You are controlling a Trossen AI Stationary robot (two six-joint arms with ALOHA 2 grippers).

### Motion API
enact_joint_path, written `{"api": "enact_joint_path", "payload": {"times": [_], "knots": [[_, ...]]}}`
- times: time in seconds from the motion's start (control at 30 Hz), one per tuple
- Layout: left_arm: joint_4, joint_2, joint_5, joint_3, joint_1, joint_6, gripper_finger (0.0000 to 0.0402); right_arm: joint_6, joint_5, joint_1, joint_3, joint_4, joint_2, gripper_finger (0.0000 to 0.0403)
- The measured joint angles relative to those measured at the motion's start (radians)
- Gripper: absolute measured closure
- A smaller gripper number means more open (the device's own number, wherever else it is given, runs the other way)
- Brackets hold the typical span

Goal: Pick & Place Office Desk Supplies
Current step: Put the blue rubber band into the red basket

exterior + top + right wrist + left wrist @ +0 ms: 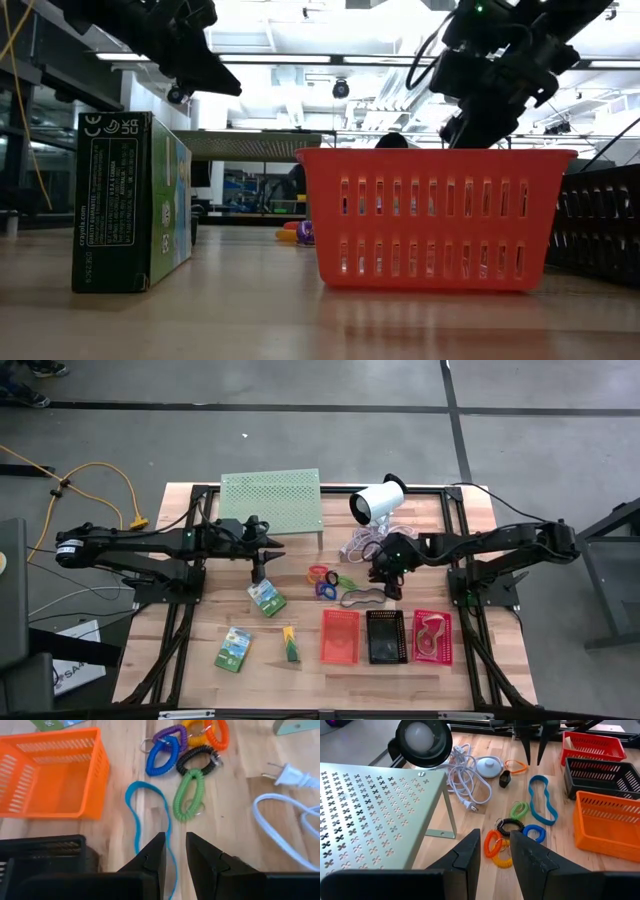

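- The blue rubber band (150, 827) lies flat mid-desk, just behind the red basket (339, 635) and black basket (384, 636).
- The right gripper (174, 851) hovers over it, fingers slightly parted, empty.
- Best approach: descend straight so one finger slips inside the loop, then pinch.
- The left gripper (494, 854) hangs parted, empty, near the coil loops (507, 835).

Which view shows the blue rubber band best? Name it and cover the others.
Left wrist view: the whole blue rubber band lies unobstructed. Right wrist view cuts it off behind the jaws. High view shows it small. Low view hides it.
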Motion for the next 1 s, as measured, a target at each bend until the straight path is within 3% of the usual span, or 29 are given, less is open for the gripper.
{"api": "enact_joint_path", "payload": {"times": [0.23, 0.6, 1.0], "knots": [[-0.001, 0.0, 0.0, 0.0, 0.0, 0.0, 0.03, 0.017, 0.009, 0.026, 0.0, -0.004, 0.039, 0.0339], [0.003, 0.0, 0.001, 0.0, 0.0, 0.001, 0.03, 0.032, 0.061, 0.058, 0.0, 0.005, 0.214, 0.0339], [0.008, 0.0, 0.001, 0.0, 0.0, 0.001, 0.03, 0.036, 0.09, 0.06, 0.0, 0.007, 0.245, 0.0339]]}}
